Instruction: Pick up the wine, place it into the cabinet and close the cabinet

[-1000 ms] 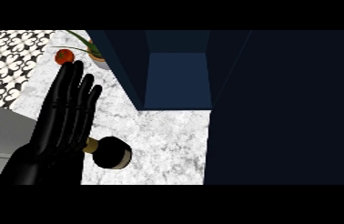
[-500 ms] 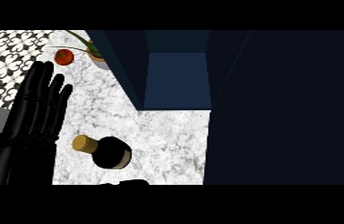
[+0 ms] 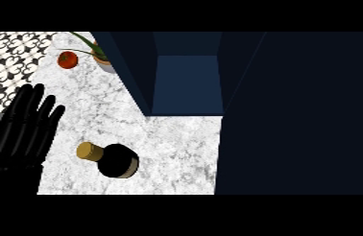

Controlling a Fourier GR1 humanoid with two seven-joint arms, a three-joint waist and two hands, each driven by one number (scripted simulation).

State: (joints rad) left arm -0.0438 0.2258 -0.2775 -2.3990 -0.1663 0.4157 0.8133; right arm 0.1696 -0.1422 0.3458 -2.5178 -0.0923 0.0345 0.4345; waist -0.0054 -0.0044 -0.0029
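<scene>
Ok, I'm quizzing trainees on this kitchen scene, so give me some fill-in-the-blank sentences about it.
The wine is on the ___, not in the cabinet.
The left hand is ___, holding nothing.
The red ___ lies by the plant pot.
Missing: counter; open; tomato.

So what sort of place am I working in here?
Most likely a kitchen. There is a white marbled counter with an open dark-blue cabinet at its back, a wine bottle standing on the counter, and a tomato beside a potted plant in the far corner.
</scene>
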